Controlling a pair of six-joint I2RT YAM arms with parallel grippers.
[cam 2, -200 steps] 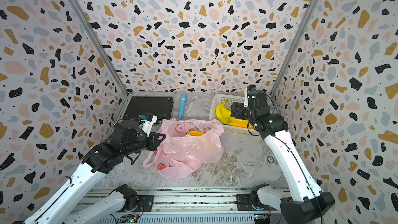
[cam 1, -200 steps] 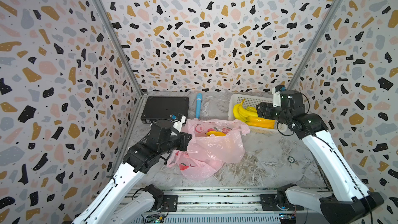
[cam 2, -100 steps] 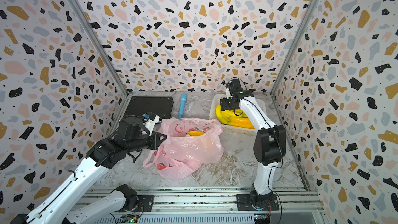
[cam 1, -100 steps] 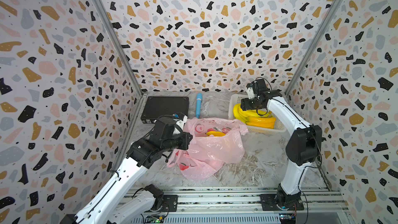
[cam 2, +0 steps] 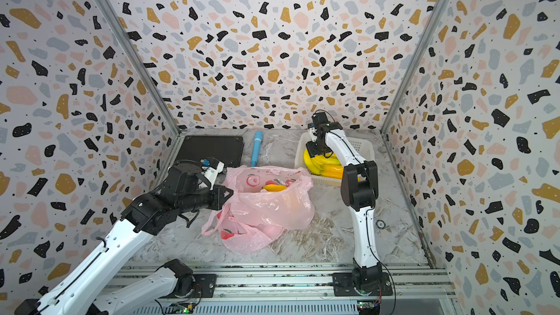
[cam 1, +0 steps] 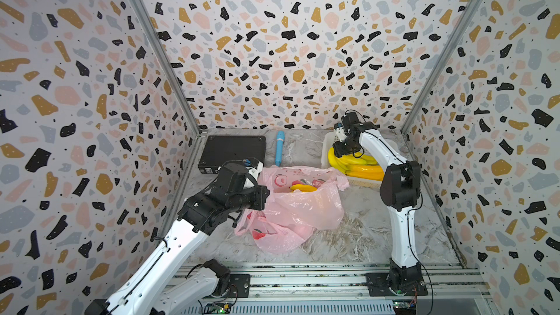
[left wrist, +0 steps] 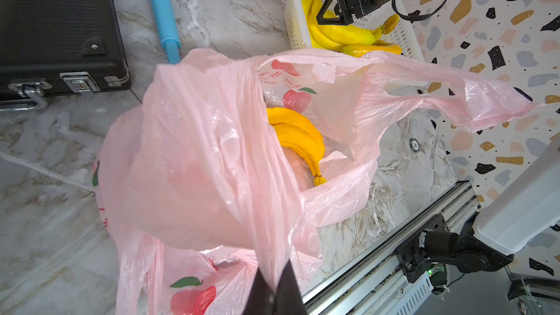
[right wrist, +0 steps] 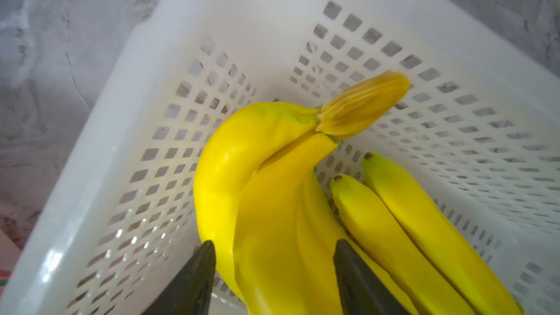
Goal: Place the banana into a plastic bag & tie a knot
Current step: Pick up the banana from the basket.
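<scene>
The left gripper [left wrist: 272,271] is pinched shut on the rim of the thin pink plastic bag [left wrist: 197,162], lifting it so the mouth gapes over the orange-yellow banana [left wrist: 298,137] inside. The right gripper [right wrist: 272,243] straddles a bright yellow banana bunch [right wrist: 272,177] in the white perforated plastic basket [right wrist: 121,116], jaws part-open; whether they press it is unclear.

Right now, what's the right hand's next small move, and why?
Probably close the right hand on the banana bunch in the basket: its fingers straddle the bunch, apparently not yet pinching. The left hand is shut on the edge of the bag, mouth open.
</scene>
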